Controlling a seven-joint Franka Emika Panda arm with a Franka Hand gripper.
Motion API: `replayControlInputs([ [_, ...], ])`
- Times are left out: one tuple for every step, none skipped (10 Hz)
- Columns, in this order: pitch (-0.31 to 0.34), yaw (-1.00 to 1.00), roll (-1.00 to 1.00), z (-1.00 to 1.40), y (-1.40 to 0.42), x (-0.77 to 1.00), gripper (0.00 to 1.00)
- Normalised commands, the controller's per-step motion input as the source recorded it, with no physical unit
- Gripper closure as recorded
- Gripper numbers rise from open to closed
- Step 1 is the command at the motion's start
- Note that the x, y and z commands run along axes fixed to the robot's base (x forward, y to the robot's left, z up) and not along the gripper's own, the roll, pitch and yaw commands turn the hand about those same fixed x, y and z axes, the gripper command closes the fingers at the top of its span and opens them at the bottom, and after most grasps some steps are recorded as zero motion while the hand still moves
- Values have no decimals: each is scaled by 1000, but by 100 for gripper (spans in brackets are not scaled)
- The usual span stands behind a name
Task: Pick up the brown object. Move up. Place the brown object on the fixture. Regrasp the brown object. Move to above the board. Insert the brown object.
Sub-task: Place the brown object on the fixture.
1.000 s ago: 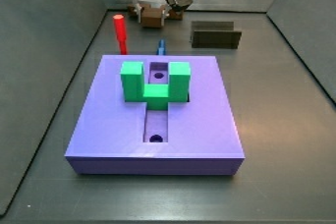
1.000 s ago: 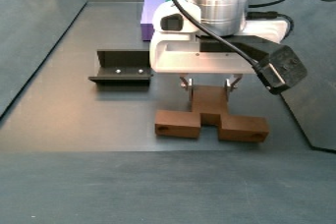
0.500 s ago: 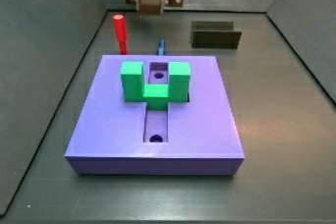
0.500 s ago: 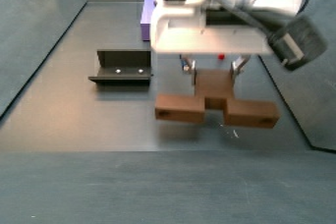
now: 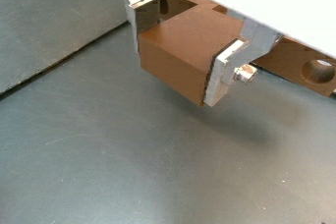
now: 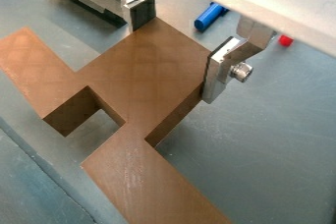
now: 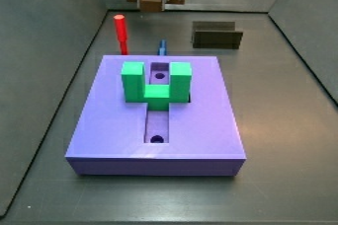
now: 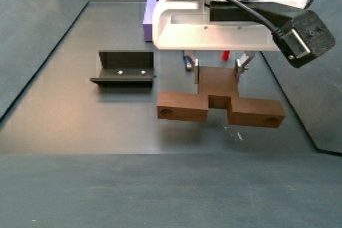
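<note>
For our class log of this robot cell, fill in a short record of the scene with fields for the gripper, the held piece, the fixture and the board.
gripper: two-finger gripper, raised above the floor, shut on the brown object
held piece: brown object, a brown block with two legs, off the floor
fixture: dark L-shaped fixture, bare, beside the gripper
board: lavender square board bearing a green U-shaped block

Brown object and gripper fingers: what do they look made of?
Brown object: probably 3D-printed plastic, matte, with a fine crosshatch texture. It is held above the floor in the gripper. Fingers: flat silver metal plates with dark pads on their inner faces, faintly shiny, one with a bolt.
</note>
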Motion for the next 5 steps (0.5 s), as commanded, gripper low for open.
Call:
replayControlInputs([
  [0,0,0,0,14,-23,100],
  [0,0,0,0,17,-46,100],
  [-20,-17,0,0,31,-160,100],
  [-40,-17,0,0,40,-143,100],
  [0,0,-54,0,91,-3,100],
])
